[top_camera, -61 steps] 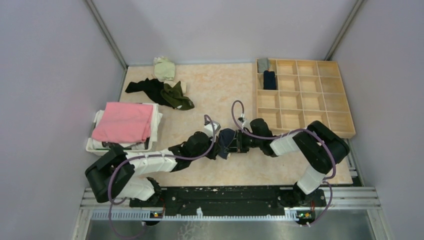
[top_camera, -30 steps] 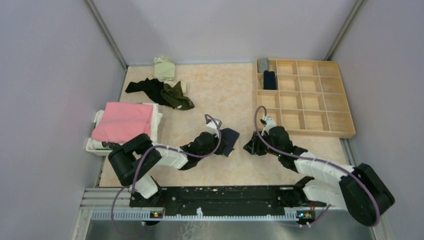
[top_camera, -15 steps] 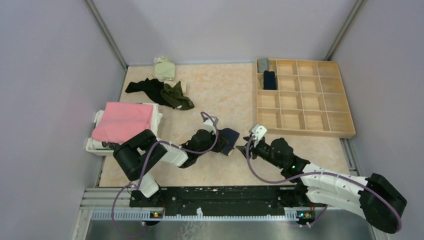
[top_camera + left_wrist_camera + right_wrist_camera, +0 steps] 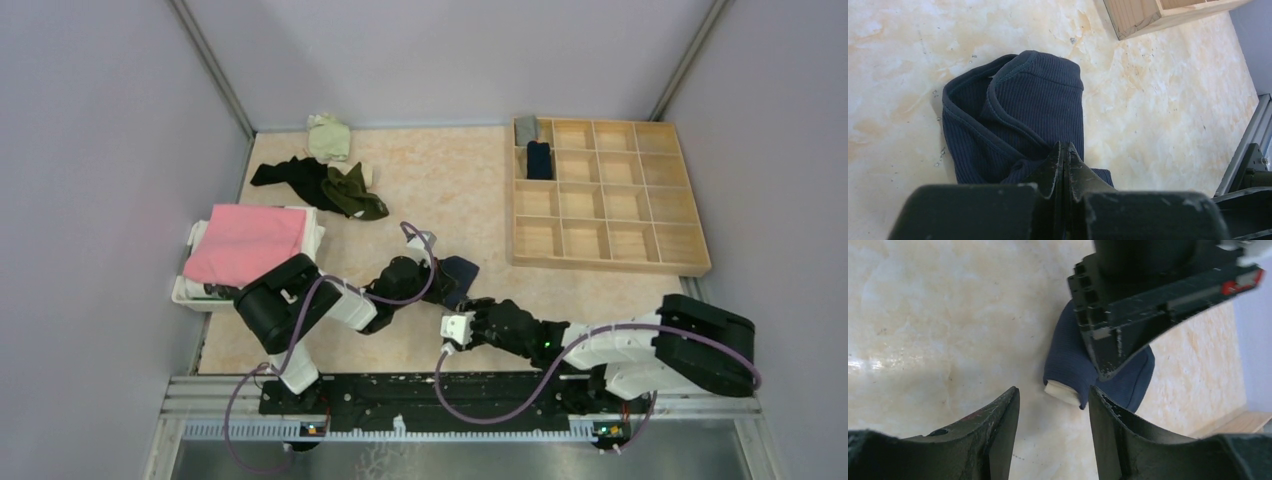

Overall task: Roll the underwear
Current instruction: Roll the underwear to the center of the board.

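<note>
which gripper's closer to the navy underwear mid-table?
Left. The left gripper is shut on the near edge of the navy underwear; the right gripper is open, short of it, not touching.

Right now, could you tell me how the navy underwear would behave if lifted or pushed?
Probably floppy: the navy underwear lies in soft folds. Likely light, as the left fingers pinch only one edge. Pushed, its ribbed knit would probably bunch, not slide.

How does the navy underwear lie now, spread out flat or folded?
Folded. In the left wrist view the navy underwear lies doubled over, hems overlapping in layers, the shut left claw at its near edge.
</note>
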Robot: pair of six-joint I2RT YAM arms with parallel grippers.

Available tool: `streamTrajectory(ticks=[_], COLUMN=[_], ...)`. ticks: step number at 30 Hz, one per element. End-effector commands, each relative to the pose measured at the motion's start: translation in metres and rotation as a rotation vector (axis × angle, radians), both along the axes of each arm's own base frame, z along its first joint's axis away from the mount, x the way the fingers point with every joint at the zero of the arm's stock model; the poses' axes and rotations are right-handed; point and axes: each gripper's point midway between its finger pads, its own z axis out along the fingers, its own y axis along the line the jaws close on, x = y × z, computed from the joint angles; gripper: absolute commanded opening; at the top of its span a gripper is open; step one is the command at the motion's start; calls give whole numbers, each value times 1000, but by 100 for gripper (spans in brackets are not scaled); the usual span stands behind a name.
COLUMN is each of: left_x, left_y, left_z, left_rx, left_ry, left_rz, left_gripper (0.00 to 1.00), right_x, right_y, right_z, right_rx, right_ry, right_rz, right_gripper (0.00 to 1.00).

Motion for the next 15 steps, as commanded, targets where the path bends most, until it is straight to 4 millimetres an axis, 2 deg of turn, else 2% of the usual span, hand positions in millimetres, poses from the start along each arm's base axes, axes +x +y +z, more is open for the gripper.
streamTrajectory(ticks=[1,10,15], left_x=[-49,-49,-48], left_y=[63,64,64], left_z=[-98,-99,-97], left_rx=[327,318,313], left_ry=[251,258,257], left_rz=[-11,-15,-15], left_gripper=[0,0,0], right_x=[13,23,29], right_y=[26,39,29], right_z=[18,-1,-17], right_rx=[-45,-129,-194], right_ry=[-196,-266,-267], right_rz=[34,0,-42], right_gripper=[52,52,43])
